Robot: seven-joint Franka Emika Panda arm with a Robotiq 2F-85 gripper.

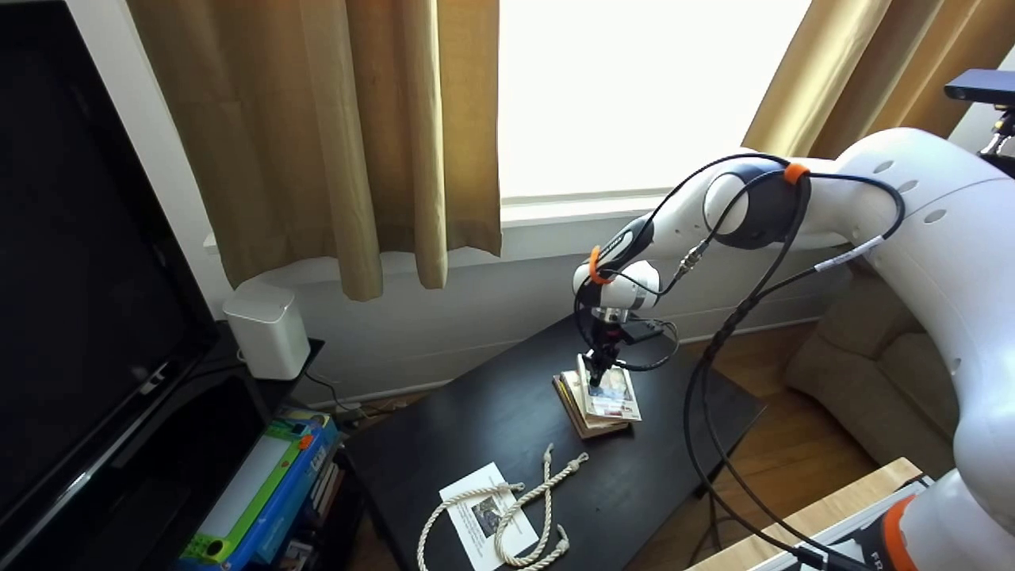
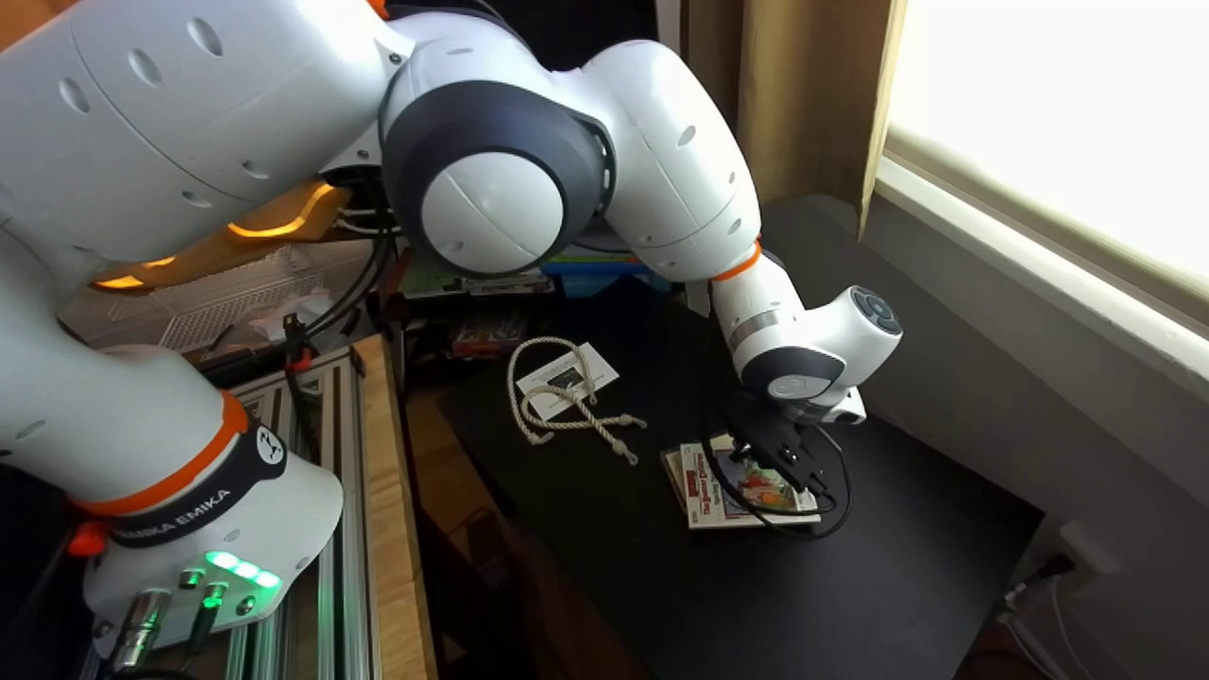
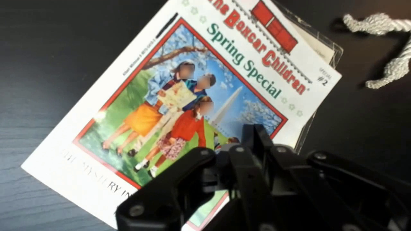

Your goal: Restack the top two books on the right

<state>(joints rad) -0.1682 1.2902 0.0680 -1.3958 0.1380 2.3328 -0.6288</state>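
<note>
On the dark table (image 1: 476,420), on the far side of the rope (image 1: 546,490) and to its right in an exterior view, the top two books (image 1: 610,396) lie on their pile (image 1: 565,403), the white one (image 3: 179,109) crooked. Over it, the gripper (image 3: 253,134) is pinched closed on the white book's edge.

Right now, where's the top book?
In the wrist view, the top book lies mid-frame atop the stack, left of the rope ends, partly behind the gripper.
</note>
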